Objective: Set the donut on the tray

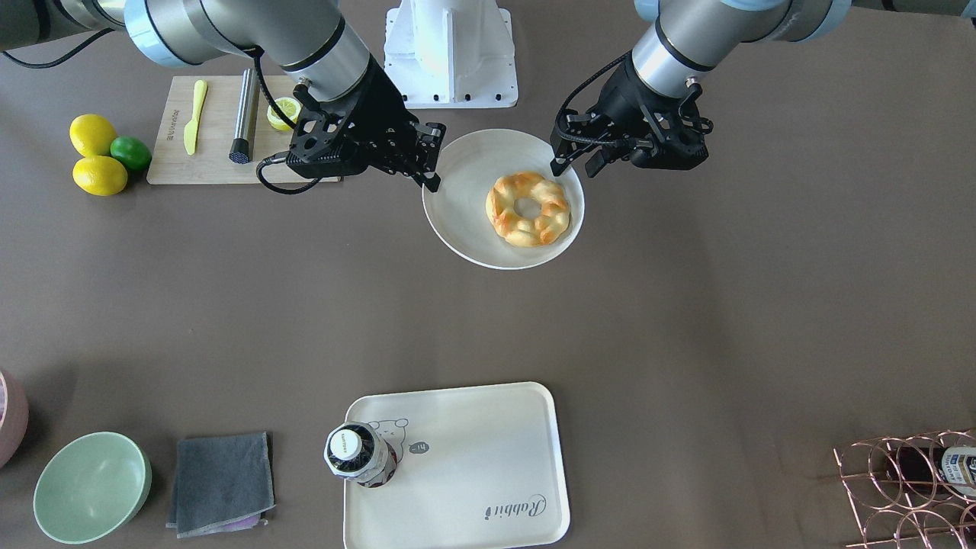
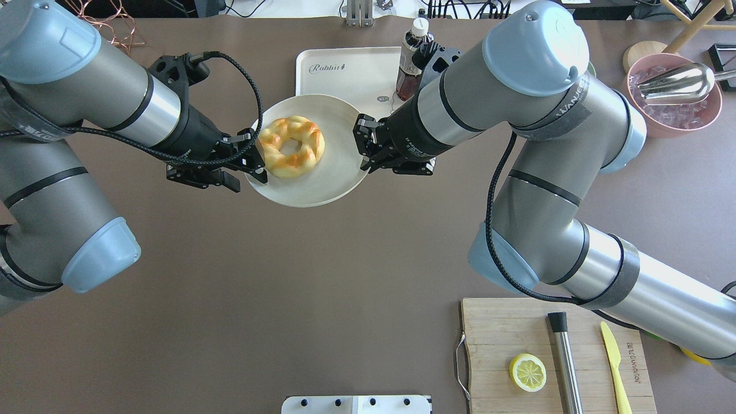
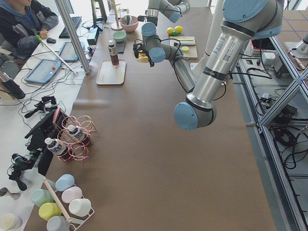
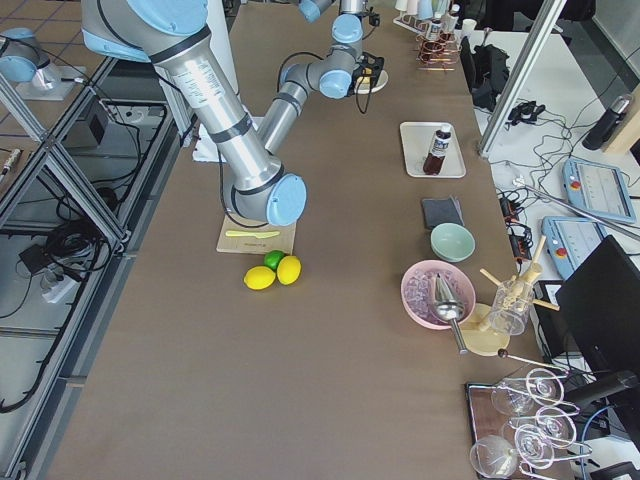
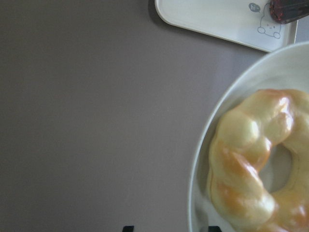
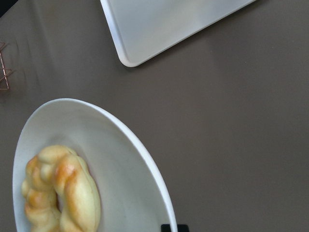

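Donut (image 1: 528, 209) sits on the round plate (image 1: 465, 198) mid-tabletop; left claw (image 1: 570, 162) and right claw (image 1: 431, 164) flank the plate, the left half open, empty, the right pinching its rim. Looks soft, light, glaze slippery — pinch gently across the ring.

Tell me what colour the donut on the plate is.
Golden yellow with orange-brown glazed patches; the donut shows best in the front-facing view.
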You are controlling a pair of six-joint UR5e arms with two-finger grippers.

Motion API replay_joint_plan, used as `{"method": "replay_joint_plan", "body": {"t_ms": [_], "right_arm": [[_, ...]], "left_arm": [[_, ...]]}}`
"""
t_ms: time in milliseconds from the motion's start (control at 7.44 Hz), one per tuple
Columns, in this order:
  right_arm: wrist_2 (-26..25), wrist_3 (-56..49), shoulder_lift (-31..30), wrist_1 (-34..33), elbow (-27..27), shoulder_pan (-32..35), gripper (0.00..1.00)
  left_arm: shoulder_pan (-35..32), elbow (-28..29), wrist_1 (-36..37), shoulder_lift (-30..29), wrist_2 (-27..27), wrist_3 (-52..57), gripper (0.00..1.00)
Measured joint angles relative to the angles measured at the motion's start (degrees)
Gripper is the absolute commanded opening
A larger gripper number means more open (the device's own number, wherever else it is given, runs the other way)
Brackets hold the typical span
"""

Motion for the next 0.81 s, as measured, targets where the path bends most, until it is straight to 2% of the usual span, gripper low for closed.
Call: {"method": "replay_joint_plan", "body": {"t_ms": [134, 269, 403, 538, 672, 807], "right_arm": [[0.0, 0.3, -0.1, 0.0, 0.3, -0.3, 0.0], [0.0, 0.4, -0.1, 0.0, 0.4, -0.4, 0.14], [0.0, 0.5, -0.1, 0.0, 0.4, -0.6, 0.61], [0.0, 0.5, -0.1, 0.0, 0.4, -0.6, 0.91], [0.0, 0.5, 0.1, 0.0, 0.4, -0.6, 1.0], [-0.1, 0.5, 0.1, 0.0, 0.5, -0.6, 1.0]], "left_arm": [[-0.1, 0.0, 0.0, 0.0, 0.0, -0.1, 0.0], [-0.1, 0.0, -0.1, 0.1, -0.1, 0.0, 0.0], [-0.2, 0.0, 0.0, 0.1, -0.3, 0.0, 0.0], [-0.2, 0.0, 0.0, 0.1, -0.4, 0.0, 0.0], [-0.2, 0.0, 0.0, 0.0, -0.4, 0.0, 0.0], [-0.2, 0.0, 0.0, -0.1, -0.4, 0.0, 0.0]]}}
